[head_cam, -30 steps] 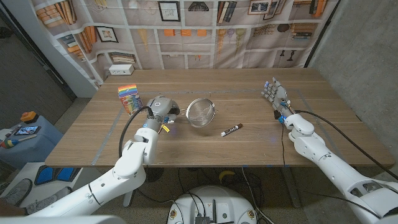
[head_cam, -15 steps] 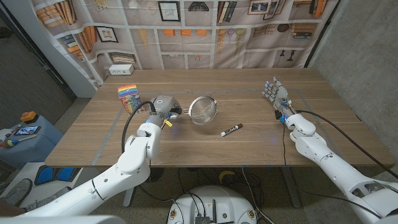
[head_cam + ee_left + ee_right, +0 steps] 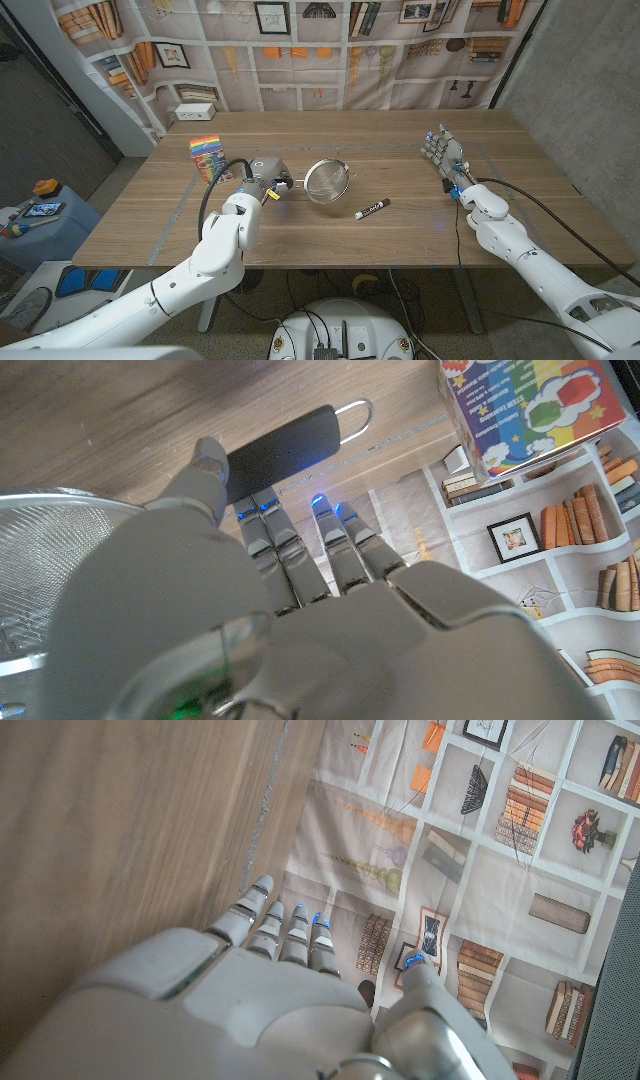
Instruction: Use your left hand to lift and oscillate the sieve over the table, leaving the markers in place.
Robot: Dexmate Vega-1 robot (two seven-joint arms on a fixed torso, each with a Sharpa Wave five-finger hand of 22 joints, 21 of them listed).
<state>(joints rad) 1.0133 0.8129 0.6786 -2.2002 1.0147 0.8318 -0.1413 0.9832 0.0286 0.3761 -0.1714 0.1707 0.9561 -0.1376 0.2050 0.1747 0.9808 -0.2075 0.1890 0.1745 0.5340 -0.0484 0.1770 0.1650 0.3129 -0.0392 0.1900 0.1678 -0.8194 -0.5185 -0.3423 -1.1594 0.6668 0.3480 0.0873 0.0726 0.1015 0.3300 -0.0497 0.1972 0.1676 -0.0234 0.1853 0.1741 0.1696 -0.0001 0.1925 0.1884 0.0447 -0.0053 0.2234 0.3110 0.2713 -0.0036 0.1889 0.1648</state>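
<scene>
While the left hand (image 3: pixel 264 174) held the black handle (image 3: pixel 283 447) of the sieve (image 3: pixel 327 180) between thumb and fingertips, the mesh bowl sat near the table's (image 3: pixel 400 240) middle, whether just clear of the wood or on it I could not tell. A black marker (image 3: pixel 372 208) lay just beside it; the rainbow marker box (image 3: pixel 207 157) stood behind the left arm. The right hand (image 3: pixel 442 151) stood apart, fingers extended and holding nothing. In my judgement, good practice called for a firm grip, a level bowl, and short swings well above the marker.
</scene>
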